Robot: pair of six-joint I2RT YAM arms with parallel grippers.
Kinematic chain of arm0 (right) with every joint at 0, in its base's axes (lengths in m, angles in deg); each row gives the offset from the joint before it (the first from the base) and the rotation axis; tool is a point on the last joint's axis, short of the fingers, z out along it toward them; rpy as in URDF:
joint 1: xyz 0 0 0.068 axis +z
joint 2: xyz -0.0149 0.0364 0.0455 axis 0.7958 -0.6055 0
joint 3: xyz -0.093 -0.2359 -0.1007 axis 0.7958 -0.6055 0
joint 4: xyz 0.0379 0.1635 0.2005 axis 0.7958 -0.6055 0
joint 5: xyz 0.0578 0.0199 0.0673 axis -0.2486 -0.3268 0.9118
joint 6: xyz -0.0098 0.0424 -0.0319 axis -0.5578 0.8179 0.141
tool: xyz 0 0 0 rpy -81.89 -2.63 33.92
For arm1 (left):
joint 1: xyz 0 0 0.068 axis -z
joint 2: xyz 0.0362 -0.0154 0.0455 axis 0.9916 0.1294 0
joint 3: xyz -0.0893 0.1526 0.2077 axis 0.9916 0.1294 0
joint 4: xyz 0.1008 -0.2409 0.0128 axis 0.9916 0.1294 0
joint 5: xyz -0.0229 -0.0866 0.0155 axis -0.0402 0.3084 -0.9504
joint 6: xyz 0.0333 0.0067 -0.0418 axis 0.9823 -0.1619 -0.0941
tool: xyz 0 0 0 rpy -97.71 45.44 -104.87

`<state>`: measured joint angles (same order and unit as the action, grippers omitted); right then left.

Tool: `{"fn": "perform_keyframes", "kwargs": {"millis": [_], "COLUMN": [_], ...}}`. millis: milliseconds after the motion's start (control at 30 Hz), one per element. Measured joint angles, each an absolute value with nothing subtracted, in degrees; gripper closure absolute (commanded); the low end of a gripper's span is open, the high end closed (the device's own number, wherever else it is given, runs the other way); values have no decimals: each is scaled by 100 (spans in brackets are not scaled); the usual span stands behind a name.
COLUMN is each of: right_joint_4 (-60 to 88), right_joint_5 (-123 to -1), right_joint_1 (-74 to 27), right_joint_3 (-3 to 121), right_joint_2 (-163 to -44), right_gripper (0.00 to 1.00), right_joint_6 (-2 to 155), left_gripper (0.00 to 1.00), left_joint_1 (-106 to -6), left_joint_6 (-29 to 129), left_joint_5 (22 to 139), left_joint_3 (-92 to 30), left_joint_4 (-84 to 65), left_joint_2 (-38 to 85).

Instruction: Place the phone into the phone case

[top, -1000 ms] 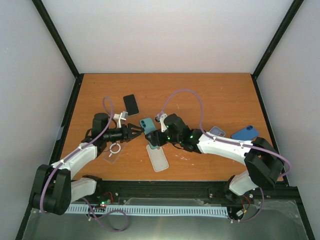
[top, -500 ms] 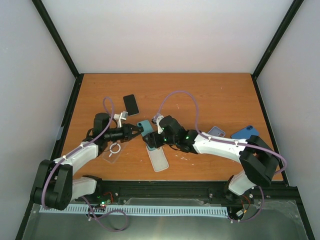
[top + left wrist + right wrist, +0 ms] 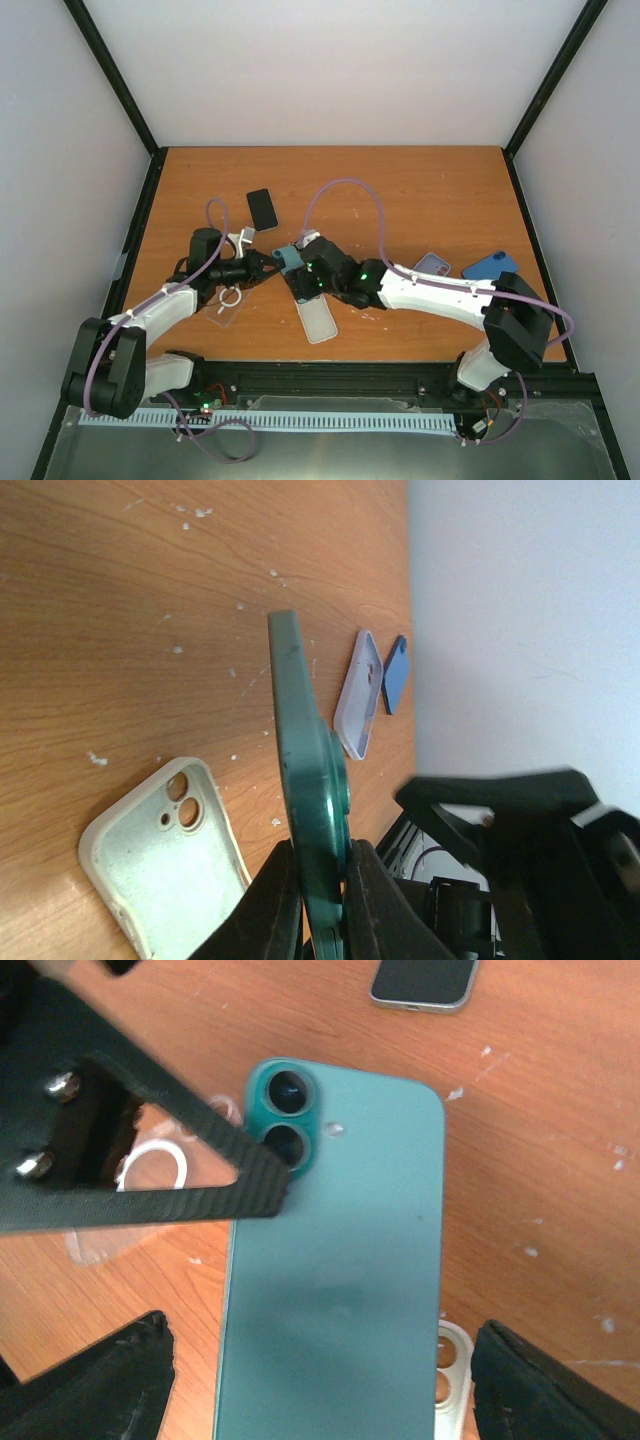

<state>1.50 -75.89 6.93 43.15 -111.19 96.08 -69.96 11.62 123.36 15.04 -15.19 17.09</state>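
The pale case (image 3: pixel 316 320) lies flat on the counter (image 3: pixel 420 200), in the lower middle of the top view. Its open side looks up, I think. Just above it in that view is the teal phone (image 3: pixel 330 1290), held up off the wood.

The left gripper (image 3: pixel 322 880) is squeezed tight on the phone's camera end, with one finger on the back and one on the front. The right gripper (image 3: pixel 330 1400) is spread wide, with a finger on each side of the phone. There is a gap on both sides, so it holds nothing.

The phone looks stiff, flat and smooth, so it could slip out of a small pinch. It is likely a bit heavy, and its glass could crack if it drops. The best place to hold it is by its two long edges, near the middle. The case looks light and bendy, so it may slide when the phone pushes in.

Farther back, in the upper left, a black phone (image 3: pixel 263 209) lies by itself.
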Motion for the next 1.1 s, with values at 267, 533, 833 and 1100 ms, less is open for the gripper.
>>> {"fn": "perform_keyframes", "kwargs": {"millis": [267,533,833,1100], "right_joint_4": [-1048,-1656,-2233,-2401], "right_joint_5": [-9025,-9762,-10568,-11084], "right_joint_1": [1560,1932,2142,2310], "right_joint_3": [5322,5740,6356,6345], "right_joint_2": [-11432,-12083,-12693,-12769], "right_gripper": [47,49,78,97], "right_joint_6": [9411,9298,9171,9060], "left_gripper": [100,100,100,67], "left_joint_1": [-6996,-6996,-6996,-6981], "left_joint_6": [970,729,627,240], "left_joint_5": [12246,12249,12310,12299], "left_joint_3": [1321,1242,1225,1209], "left_joint_4": [-1106,-927,-739,-592], "left_joint_2": [1709,1611,1495,1456]}}
